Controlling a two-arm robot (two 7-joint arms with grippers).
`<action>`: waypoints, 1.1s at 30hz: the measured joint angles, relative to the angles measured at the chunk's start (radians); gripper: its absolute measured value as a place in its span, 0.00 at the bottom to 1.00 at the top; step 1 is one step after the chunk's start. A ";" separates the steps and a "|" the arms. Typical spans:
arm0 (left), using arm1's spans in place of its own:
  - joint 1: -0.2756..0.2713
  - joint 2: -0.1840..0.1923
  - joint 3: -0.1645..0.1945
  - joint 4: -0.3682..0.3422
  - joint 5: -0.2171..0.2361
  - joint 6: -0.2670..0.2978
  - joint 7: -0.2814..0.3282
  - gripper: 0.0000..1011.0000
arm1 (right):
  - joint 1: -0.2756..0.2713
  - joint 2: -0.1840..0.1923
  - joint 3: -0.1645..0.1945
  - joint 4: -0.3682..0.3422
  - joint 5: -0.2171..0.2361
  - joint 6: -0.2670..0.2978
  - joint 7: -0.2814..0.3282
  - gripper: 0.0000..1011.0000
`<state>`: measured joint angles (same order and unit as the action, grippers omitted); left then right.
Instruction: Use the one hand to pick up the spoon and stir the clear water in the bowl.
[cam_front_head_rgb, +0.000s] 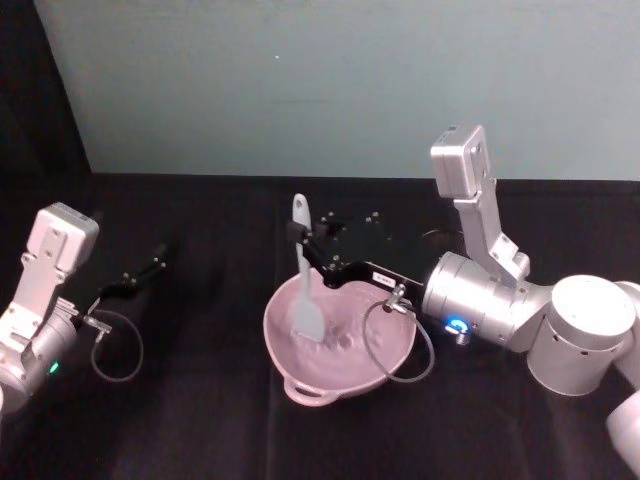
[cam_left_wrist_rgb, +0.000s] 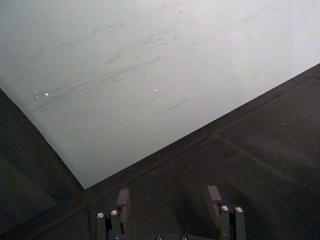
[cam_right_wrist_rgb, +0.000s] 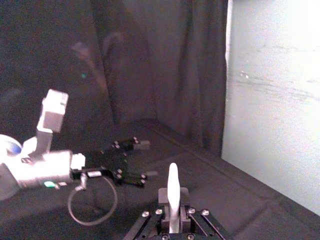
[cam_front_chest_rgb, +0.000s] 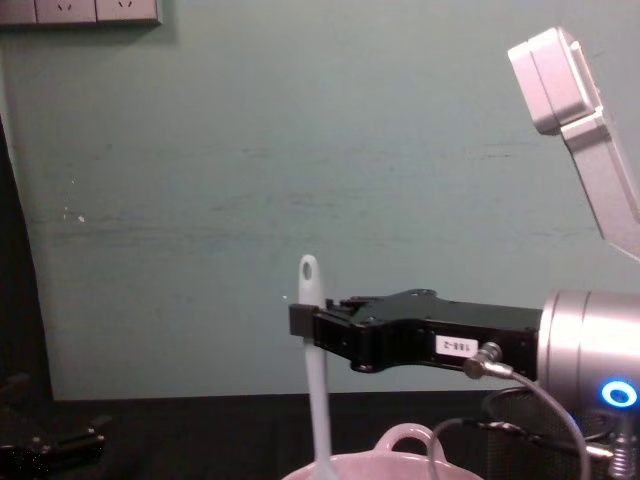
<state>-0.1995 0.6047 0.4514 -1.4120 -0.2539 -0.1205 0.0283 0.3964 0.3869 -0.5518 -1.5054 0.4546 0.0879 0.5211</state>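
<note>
- Right tool (cam_front_head_rgb: 297, 235) (cam_front_chest_rgb: 300, 322) reaches in from the right, roughly level, out over the bowl (cam_front_head_rgb: 275, 345).
- It is clamped on the spoon (cam_front_head_rgb: 303, 275) (cam_front_chest_rgb: 318, 400), high on the handle just under the hole end.
- Right wrist view: the white handle (cam_right_wrist_rgb: 172, 182) sticks up between the tool's two fingers, pinched on both sides.
- Spoon long axis is near vertical. Hole end points up and the flat paddle head points down.
- Head view shows a slight tilt, with the paddle end a bit nearer the robot than the hole end.
- The paddle sits inside the bowl, left of its centre. Whether it touches the bottom cannot be told.
- Chest view: the handle drops in front of the bowl's far rim, and the hole end stands clear above the tool.
- The bowl is on the black bench (cam_front_head_rgb: 200, 420), centre front, with its looped handle on the rim nearest the robot.
- A grey cable (cam_front_head_rgb: 400, 345) loops from the right wrist over the bowl's right rim.
- Left tool (cam_front_head_rgb: 155, 258) (cam_left_wrist_rgb: 167, 192) is parked low at the far left, well apart from the bowl. Its fingers are spread with nothing between them.
</note>
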 joint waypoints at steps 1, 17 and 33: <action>0.000 0.000 0.000 0.000 0.000 0.000 0.000 0.99 | 0.000 -0.009 0.002 0.007 0.015 -0.002 0.008 0.12; 0.000 0.000 0.000 0.000 0.000 0.000 0.000 0.99 | 0.046 -0.075 0.061 0.175 0.160 0.014 -0.002 0.12; 0.000 0.000 0.000 0.000 0.000 0.000 0.000 0.99 | 0.033 0.017 0.060 0.076 0.032 0.025 -0.092 0.12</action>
<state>-0.1995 0.6047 0.4514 -1.4120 -0.2539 -0.1205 0.0283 0.4298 0.4042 -0.4915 -1.4297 0.4869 0.1131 0.4293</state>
